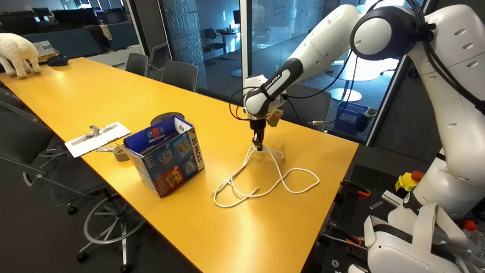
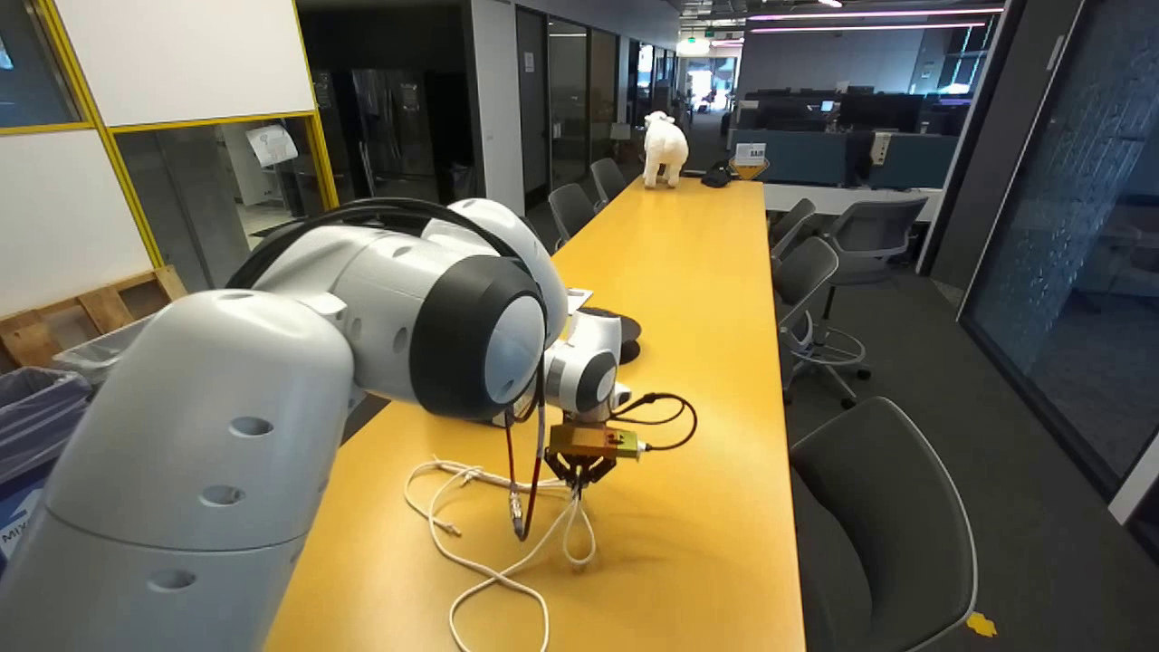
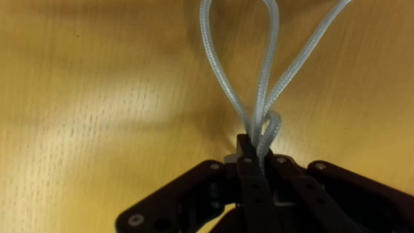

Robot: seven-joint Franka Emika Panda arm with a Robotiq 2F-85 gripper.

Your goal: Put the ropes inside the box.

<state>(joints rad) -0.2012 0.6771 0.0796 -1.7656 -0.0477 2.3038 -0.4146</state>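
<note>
I have the ropes caught in my gripper: its jaws are drawn together, pinching a small bunch of whitish strands, with a tight bend showing right at the tips in the wrist view. Whether those tips touch the table I can't tell from here. The rest of the ropes trails loosely from the gripper over the tabletop in crossing loops, one reaching toward the arm's base, another toward the long edge away from the glass wall. The base-side loop lies near the table's end edge, just inside it. The long edge along the glass is apart from the gripper, and past the gripper, away from the base, the tabletop runs on at length to a white plush sheep. Between the gripper and the box I have a stretch of open tabletop. The box stands farther from the base than the gripper does, toward the long edge away from the glass, with its top open. Inside I can see blue walls with a small printed patch and, lower down, something brownish I can't make out. A roll of tape sits just beside the box, on the side turned away from the gripper; a dark round thing shows just behind its rim, and a clipboard lies farther off by that same long edge.
</note>
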